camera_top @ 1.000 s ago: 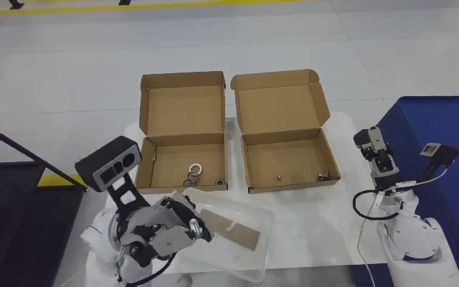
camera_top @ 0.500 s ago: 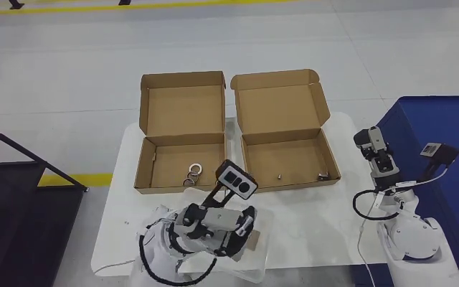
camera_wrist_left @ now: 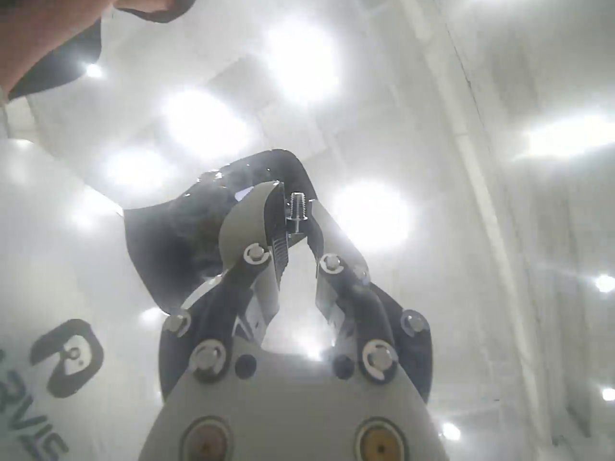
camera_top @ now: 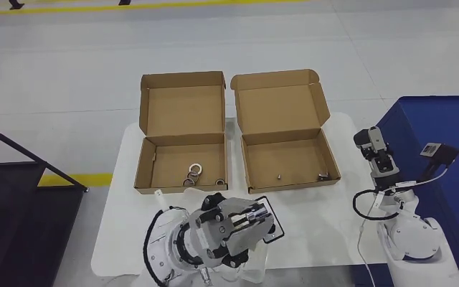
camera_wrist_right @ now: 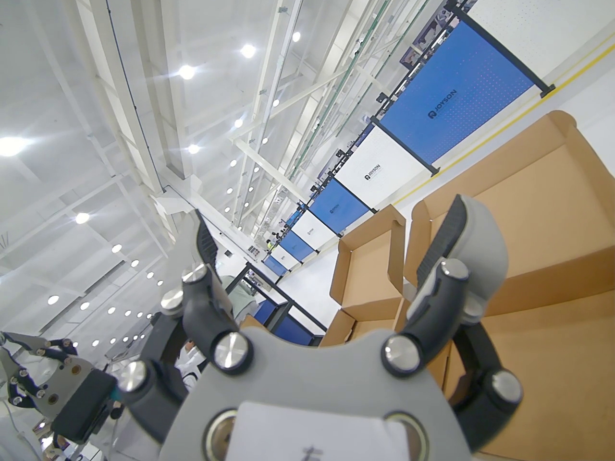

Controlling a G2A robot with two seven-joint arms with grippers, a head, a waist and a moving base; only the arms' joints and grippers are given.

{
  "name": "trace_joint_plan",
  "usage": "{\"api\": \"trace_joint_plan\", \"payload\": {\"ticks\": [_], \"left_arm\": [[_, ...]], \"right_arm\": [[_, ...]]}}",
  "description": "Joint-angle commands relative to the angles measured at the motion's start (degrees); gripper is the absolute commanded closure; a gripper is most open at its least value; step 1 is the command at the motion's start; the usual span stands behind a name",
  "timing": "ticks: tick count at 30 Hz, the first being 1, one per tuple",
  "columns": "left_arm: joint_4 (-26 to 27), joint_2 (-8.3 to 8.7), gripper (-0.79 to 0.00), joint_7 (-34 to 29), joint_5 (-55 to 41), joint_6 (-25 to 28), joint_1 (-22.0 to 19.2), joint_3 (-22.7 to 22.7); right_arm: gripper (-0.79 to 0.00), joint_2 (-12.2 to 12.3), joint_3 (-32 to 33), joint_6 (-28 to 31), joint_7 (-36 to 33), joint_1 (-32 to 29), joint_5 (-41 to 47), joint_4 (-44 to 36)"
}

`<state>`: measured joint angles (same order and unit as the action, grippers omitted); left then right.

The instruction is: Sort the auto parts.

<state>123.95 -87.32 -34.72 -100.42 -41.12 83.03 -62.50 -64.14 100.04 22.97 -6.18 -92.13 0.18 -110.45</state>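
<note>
At the front edge of the table (camera_top: 323,222), the left gripper (camera_top: 252,213) is now turned upward, having been swung in from the left, and is clamped on a small flanged bolt (camera_wrist_left: 298,209), judged ready for the right cardboard box (camera_top: 287,163).

A small silver bolt (camera_wrist_left: 298,213) is pinched between the two fingers of the left gripper (camera_wrist_left: 291,203). Its threaded end points away from the wrist. The gripper is near the front wall of the left box (camera_top: 145,168), a brown cardboard box with its lid open. A few silver rings (camera_top: 194,171) lie inside it by the front wall. The right box (camera_top: 287,154) stands just beside the left box. It holds a tiny screw (camera_top: 278,173) and a small metal part (camera_top: 324,176).
</note>
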Motion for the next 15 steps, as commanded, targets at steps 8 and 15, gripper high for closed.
{"api": "trace_joint_plan", "payload": {"ticks": [8,15], "left_arm": [[0.34,0.05,0.0,-19.08,31.81,31.03,-6.92,-7.03],[-0.52,0.65,0.0,-30.3,50.52,52.31,-9.98,-11.85]], "right_arm": [[-0.785,0.0,0.0,0.0,0.0,0.0,0.0,0.0],[-0.785,0.0,0.0,0.0,0.0,0.0,0.0,0.0]]}}
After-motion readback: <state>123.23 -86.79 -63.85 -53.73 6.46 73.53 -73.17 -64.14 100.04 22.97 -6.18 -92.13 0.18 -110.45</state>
